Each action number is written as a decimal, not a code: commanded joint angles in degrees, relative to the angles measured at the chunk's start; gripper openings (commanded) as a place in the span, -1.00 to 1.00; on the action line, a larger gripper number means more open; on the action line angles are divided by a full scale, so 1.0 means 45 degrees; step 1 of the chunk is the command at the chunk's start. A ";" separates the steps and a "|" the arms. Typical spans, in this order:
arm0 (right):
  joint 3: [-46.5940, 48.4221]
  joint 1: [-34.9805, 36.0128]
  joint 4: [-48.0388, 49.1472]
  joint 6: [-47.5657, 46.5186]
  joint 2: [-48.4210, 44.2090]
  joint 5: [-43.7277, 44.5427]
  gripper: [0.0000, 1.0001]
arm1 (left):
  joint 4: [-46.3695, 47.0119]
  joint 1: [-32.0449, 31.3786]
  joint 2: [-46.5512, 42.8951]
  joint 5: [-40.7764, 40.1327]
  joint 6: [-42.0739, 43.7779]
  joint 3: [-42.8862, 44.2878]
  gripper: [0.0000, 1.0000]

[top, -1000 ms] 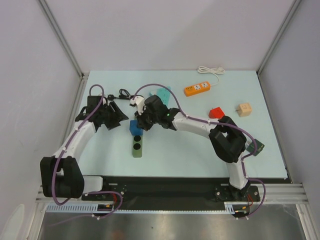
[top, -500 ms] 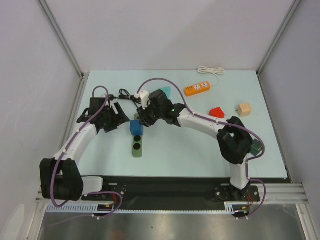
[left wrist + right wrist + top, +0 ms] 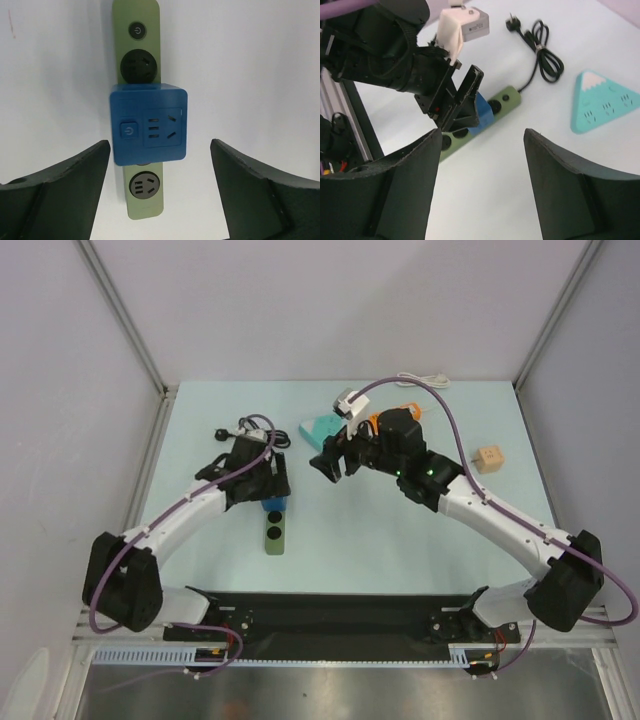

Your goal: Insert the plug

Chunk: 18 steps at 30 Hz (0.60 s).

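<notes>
Left claw [image 3: 159, 152], open and empty, points down with a finger on each side of one blue cube socket [image 3: 148, 124] seated on one green power strip [image 3: 144, 207]. Right claw [image 3: 482, 137], open and empty, hangs near one teal triangular socket [image 3: 605, 102]. The black plug [image 3: 512, 21] lies loose toward the table's [image 3: 400, 540] far-left corner. Both arms reach inward.

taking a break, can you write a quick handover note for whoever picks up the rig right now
Left gripper: open, empty, fingers either side of the blue socket cube, not touching it.
Right gripper: open, empty, hovering right of the green power strip.
Things: the black plug lies loose on the table on its looped cord, beyond the strip's far end. The blue cube sits on the strip's middle.
Done: blue cube set on the strip, not yet pressed fully in.
Left: grip the blue cube and press it fully into the strip.
</notes>
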 commanded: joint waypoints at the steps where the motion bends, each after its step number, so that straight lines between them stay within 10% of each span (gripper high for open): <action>1: -0.0823 -0.0588 0.0292 0.0115 -0.0278 -0.0027 0.45 | 0.0010 -0.0853 0.0869 -0.1648 0.0228 0.0972 0.76; 8: -0.1547 -0.1019 0.0703 0.0194 -0.0768 -0.0321 0.44 | -0.0362 -0.1382 0.2531 -0.2997 -0.0163 0.1364 0.69; 18: -0.1899 -0.1234 0.0938 0.0311 -0.0866 -0.0361 0.45 | -0.1317 -0.1382 0.3840 -0.4694 -0.0416 0.1968 -0.50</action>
